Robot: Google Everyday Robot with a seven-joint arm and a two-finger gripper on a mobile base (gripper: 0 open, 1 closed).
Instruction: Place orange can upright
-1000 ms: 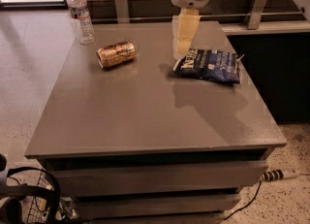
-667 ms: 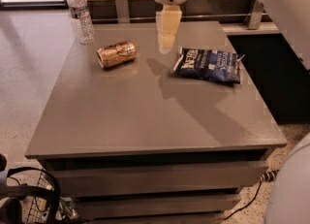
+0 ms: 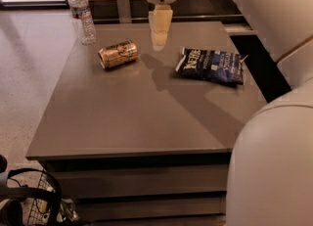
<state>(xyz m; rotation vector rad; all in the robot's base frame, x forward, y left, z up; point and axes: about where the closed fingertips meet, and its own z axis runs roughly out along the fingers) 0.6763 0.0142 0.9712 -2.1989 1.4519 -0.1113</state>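
Although the orange can [image 3: 118,54] lies on its side at the far-left part of the surface [image 3: 137,117], the claw [image 3: 160,36] hangs apart from it, the can bearing about 8 o'clock from the claw. The can's long axis runs roughly 8 to 2 o'clock. Whether the claw is apart or together cannot be told. The can's dark markings are unreadable, as is the white lettering on the chip bag [image 3: 210,66].
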